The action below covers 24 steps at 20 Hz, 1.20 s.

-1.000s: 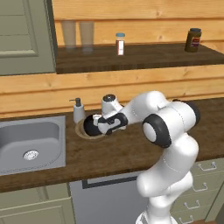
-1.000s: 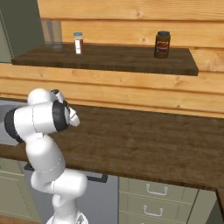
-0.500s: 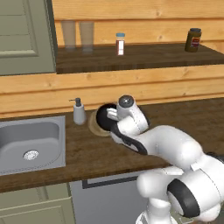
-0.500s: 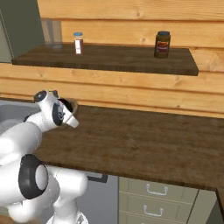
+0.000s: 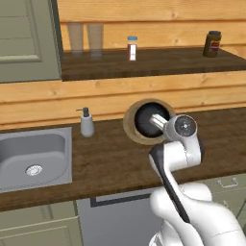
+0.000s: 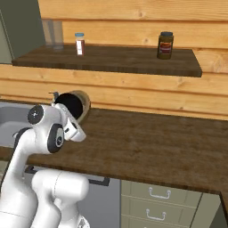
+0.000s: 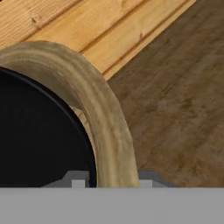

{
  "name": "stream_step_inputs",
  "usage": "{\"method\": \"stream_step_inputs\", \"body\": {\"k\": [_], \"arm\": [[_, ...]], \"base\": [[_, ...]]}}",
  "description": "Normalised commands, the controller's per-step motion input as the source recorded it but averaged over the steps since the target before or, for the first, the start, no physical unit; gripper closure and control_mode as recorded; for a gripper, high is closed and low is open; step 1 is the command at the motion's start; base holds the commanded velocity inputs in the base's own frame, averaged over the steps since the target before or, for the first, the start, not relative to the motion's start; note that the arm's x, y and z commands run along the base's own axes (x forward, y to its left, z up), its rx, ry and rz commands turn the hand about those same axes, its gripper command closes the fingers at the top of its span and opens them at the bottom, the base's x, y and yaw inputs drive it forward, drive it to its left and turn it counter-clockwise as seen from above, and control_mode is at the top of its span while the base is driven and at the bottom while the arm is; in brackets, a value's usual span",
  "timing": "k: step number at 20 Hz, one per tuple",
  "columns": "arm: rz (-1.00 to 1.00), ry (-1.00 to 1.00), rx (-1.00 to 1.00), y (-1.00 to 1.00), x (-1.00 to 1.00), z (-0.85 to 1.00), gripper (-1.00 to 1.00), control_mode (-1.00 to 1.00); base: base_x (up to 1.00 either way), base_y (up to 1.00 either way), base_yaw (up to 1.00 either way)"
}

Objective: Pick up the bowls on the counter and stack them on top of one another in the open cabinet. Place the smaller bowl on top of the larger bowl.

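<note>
the hand [image 7: 108, 177] is clamped on the tan bowl's rim [image 7: 103, 113], black bowl [image 7: 39, 135] nested inside.

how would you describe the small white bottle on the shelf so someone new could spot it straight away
Look at the dark brown shelf set in the wooden wall above the counter. Near its middle stands a small white bottle, right of two clear glasses and well left of a dark jar. It alone is white, with a pale blue cap and a red band.
</note>
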Motion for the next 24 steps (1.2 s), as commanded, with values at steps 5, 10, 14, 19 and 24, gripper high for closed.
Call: {"method": "stream_step_inputs", "body": {"k": [5, 10, 14, 19, 24], "arm": [[-0.09, -0.08, 0.21, -0.66, -1.00, 1.00, 1.00, -1.00], [-0.05, -0.01, 0.29, -0.62, -0.90, 1.00, 1.00, -1.00], [-0.02, 0.00, 0.32, -0.59, -0.28, 1.00, 1.00, -1.00], [0.00, 0.01, 0.32, -0.44, 0.23, 1.00, 1.00, -1.00], [0.00, 0.00, 0.21, -0.06, 0.96, 0.47, 1.00, -1.00]], "base": [[0.00, 0.00, 0.00], [0.00, 0.00, 0.00], [0.00, 0.00, 0.00], [0.00, 0.00, 0.00], [0.00, 0.00, 0.00]]}}
